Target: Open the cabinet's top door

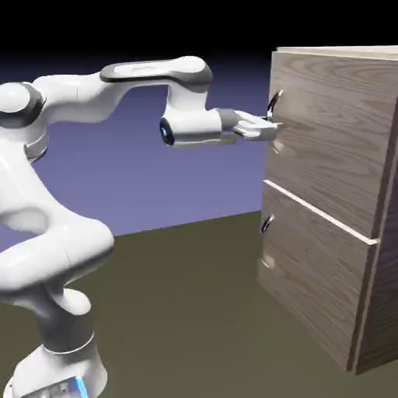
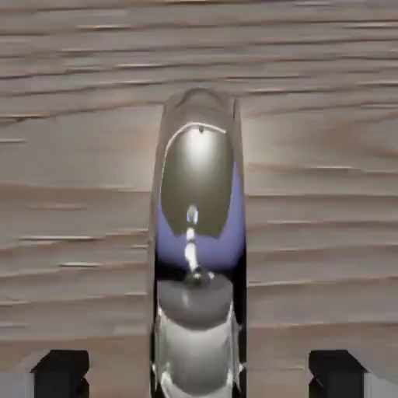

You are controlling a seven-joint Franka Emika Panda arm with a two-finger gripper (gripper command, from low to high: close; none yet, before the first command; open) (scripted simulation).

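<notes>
The gripper (image 2: 199, 375) was found open, its two fingertips parted, with the curved silver handle (image 2: 198, 233) seen between them and a gap noted on each side. The handle was mounted on the top door (image 1: 330, 132), which was seen closed on the upper front of the cabinet (image 1: 385, 256). Below it, the lower door (image 1: 311, 272) was also seen closed.

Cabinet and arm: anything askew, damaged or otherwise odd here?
Nothing stands out. On the cabinet, the top door and lower door look shut and undamaged, each with its handle attached. The open tool straddles the upper handle, a plausible pose for this task.
</notes>
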